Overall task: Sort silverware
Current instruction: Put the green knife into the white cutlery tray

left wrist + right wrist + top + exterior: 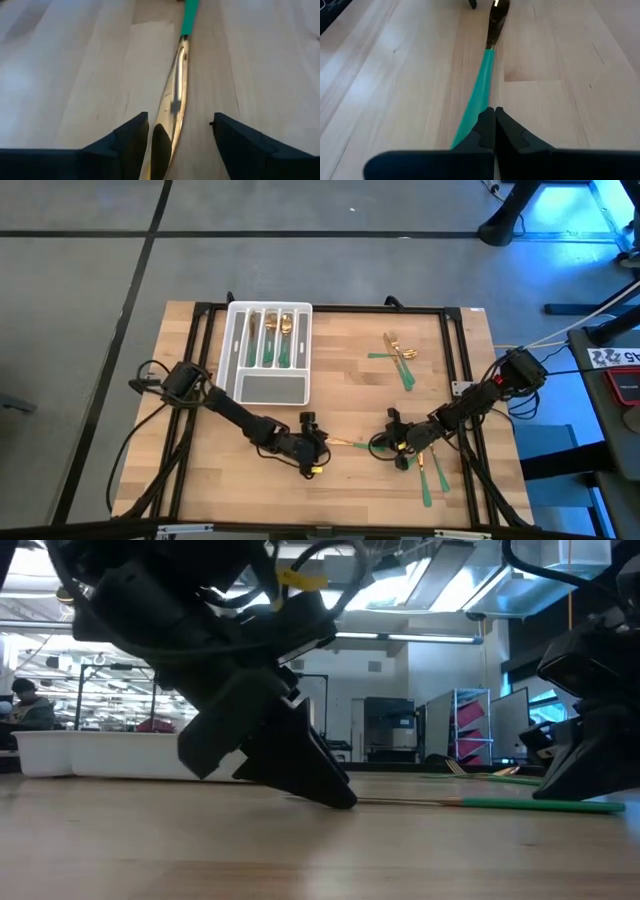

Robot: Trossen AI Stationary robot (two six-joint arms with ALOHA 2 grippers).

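Note:
One piece of silverware, a knife with a gold blade and a slim green handle, lies on the wooden table between my two grippers. My left gripper is open. Its fingers stand on either side of the gold blade; I cannot tell whether one of them touches it. My right gripper is shut beside the green handle end. More silverware lies in a small heap at the far right and by the near right. My right gripper is beside the knife's green handle, toward the handle's free end, with nothing between its two shut fingers. It comes slanting down from the table's right side, along the knife. The knife lies low and level along the table.
A white compartmented tray stands at the far left with several gold-and-green pieces in its slots. A black frame runs around the table's edges. Bare wood lies between the tray and the far heap.

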